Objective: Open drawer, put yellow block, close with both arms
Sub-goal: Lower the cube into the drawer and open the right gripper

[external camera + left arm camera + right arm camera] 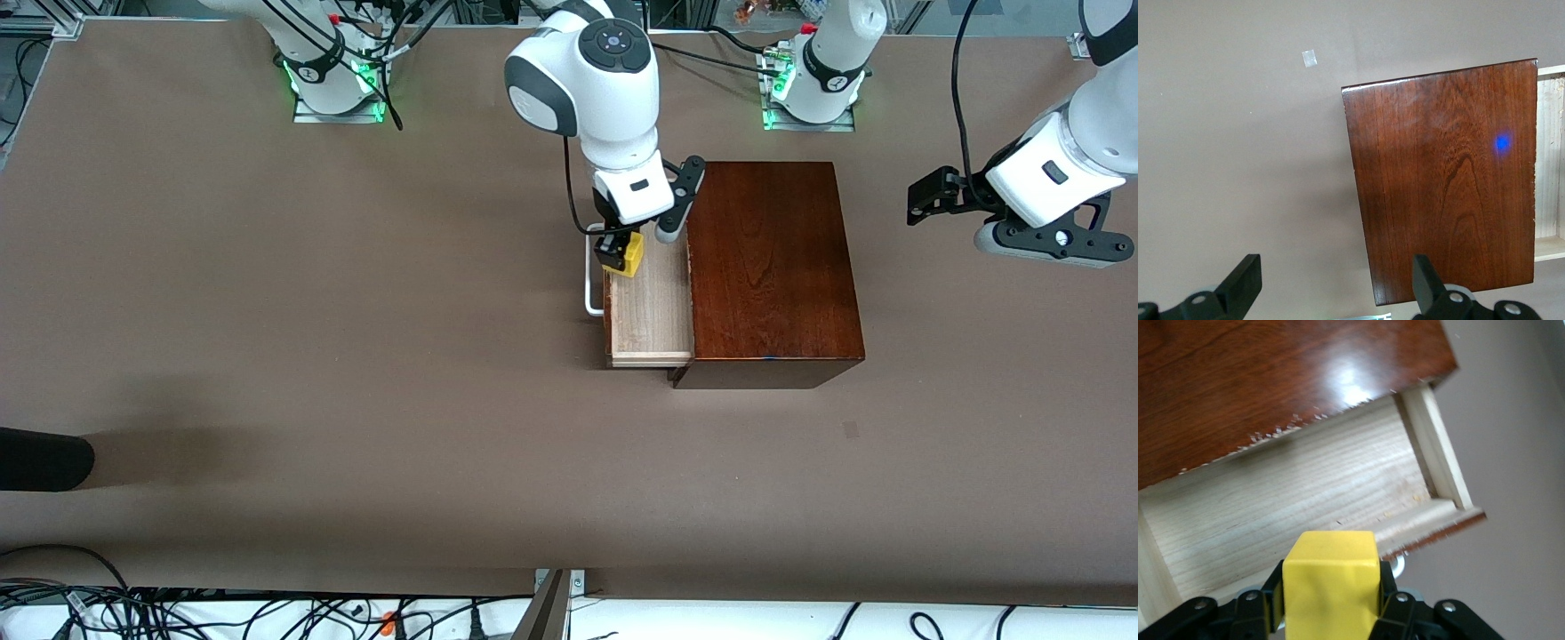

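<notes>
The dark reddish-brown wooden box (769, 267) stands mid-table with its drawer (649, 307) pulled out toward the right arm's end, showing a pale wood floor and the white bar handle (590, 284). My right gripper (620, 252) is shut on the yellow block (632, 253) and holds it over the open drawer, near its front wall. In the right wrist view the block (1331, 587) sits between the fingers above the drawer floor (1291, 507). My left gripper (925, 196) is open and empty, up in the air past the box at the left arm's end; its wrist view shows the box top (1445, 173).
A black rounded object (44, 460) lies at the table edge at the right arm's end. A small pale tape mark (851, 430) is on the table nearer the front camera than the box. Cables run along the front edge.
</notes>
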`<state>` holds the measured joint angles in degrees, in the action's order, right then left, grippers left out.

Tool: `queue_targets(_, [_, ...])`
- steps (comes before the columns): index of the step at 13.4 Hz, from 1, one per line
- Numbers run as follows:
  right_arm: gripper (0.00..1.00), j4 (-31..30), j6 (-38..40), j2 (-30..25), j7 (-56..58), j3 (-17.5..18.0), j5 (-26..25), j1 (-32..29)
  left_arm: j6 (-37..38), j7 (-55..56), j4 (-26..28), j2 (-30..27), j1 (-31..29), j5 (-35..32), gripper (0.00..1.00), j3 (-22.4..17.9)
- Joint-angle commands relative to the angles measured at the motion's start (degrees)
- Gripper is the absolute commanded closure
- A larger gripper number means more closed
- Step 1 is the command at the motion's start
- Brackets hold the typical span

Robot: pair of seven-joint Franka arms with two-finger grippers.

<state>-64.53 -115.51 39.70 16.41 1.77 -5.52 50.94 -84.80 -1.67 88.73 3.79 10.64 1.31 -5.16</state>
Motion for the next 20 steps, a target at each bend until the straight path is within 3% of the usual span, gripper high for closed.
queue_targets(1, [0.91, 2.48, -1.73, 2.31, 6.95, 1.65, 0.07, 0.47, 0.43, 0.00, 0.04, -0.19, 0.08, 0.72, 0.00, 0.15])
queue_targets(8, [0.90, 2.04, -2.80, 6.34, 11.28, 2.19, -0.54, 2.76, 0.34, 0.27, -0.58, 0.07, 0.34, 0.72, 0.00, 0.24])
queue_targets(15, [0.89, 0.38, -2.09, 6.53, 11.98, 2.01, -1.60, 2.41, 0.25, 0.27, -1.02, 0.25, 0.60, 0.63, 0.00, 0.24])
queue_targets(20, [0.83, -0.68, -2.00, 6.53, 11.89, 1.84, -1.69, 2.23, 0.25, 0.27, -1.02, 0.25, 0.52, 0.63, 0.00, 0.24])
